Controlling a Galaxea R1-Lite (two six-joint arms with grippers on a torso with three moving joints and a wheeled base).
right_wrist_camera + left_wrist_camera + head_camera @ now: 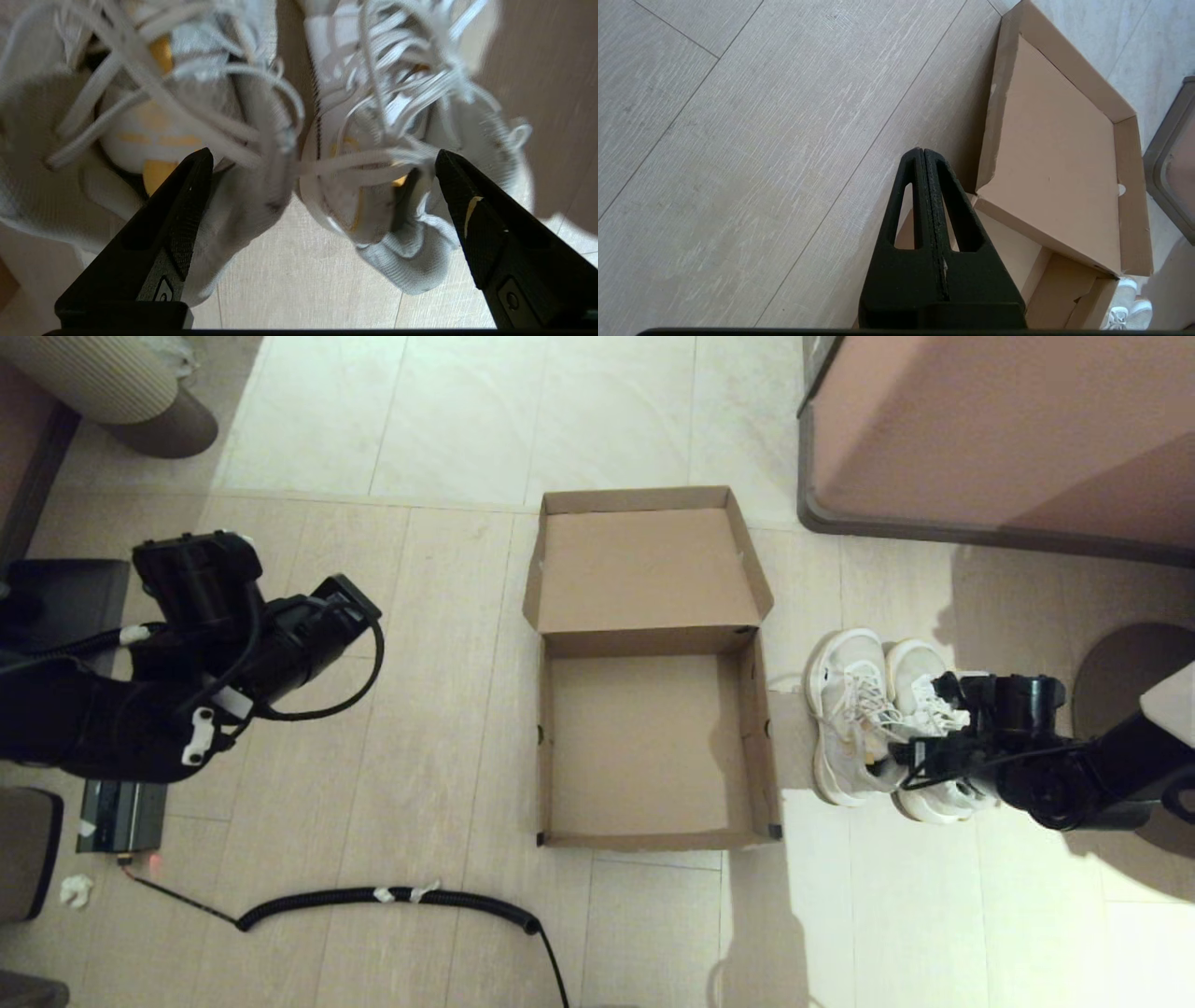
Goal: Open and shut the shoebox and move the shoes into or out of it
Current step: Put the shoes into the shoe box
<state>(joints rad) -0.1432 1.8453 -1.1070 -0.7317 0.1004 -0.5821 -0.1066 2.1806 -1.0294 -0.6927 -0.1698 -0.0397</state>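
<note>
Black coiled cable (392, 898) lies on the floor nearest the head camera, just short of the shoebox's near wall and off to the left-arm side. Right gripper (322, 158) hangs directly over the shoes (882, 719), fingers (184, 205) spread wide apart, one tip over the opening of each sneaker, with the two inner collars and a strip of bare floor (289, 275) showing between them. No finger is seen gripping the mesh or laces; whether a tip touches cannot be told. Both sneakers stand side by side on the floor, soles down, just outside the shoebox (653, 737) on its right-arm wall, apart from the cardboard by a narrow gap. Shoebox is open: the hinged lid (644, 569) lies folded back flat on the far side, inner face up, and the tray holds nothing. Black tape marks the tray corners on the shoe side. Open tile floor borders the box on the near side and toward the left arm. Left gripper (924, 156) is held above bare floor, well apart from the shoes, fingers pressed together with nothing between them; the lid's edge lies just beyond and to one side of its tips. A brown cabinet (1008, 429) stands beyond the shoes.
</note>
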